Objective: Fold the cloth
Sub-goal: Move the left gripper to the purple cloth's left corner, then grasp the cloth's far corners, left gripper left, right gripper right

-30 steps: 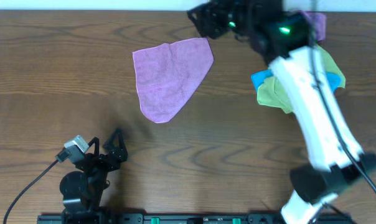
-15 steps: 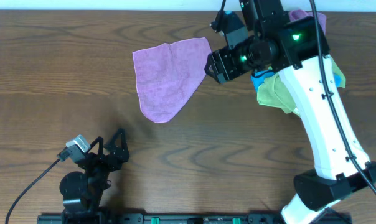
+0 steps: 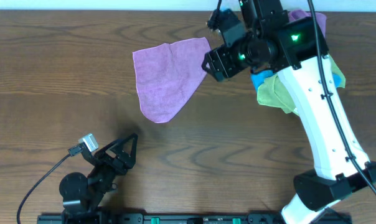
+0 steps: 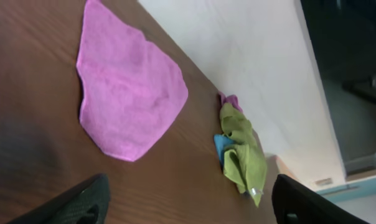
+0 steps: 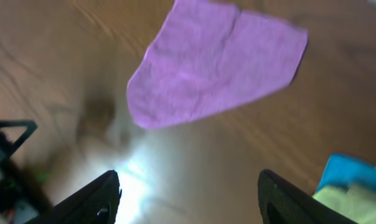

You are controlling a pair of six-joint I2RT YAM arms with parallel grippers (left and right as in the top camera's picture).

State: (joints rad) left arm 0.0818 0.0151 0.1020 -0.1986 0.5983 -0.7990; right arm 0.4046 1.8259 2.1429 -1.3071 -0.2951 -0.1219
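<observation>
The lilac-purple cloth (image 3: 169,78) lies flat on the wooden table (image 3: 51,74), left of centre at the back. It tapers to a rounded point at its near end and has a crease near its right side. My right gripper (image 3: 211,45) hovers just past the cloth's far right corner, jaws open and empty. In the right wrist view the cloth (image 5: 213,62) lies ahead of the open gripper (image 5: 188,180). My left gripper (image 3: 126,150) stands open near the front edge, well short of the cloth. The left wrist view shows the cloth (image 4: 126,93) far beyond the open gripper (image 4: 189,186).
A heap of lime-green cloths (image 3: 272,93) with a blue cloth (image 3: 259,78) lies at the back right, partly under the right arm. Another purple cloth (image 3: 317,23) pokes out behind it. The same heap (image 4: 244,155) shows in the left wrist view.
The right gripper came from the table's far edge towards the cloth's right corner, then held there. The left gripper shifted a little right and turned.
</observation>
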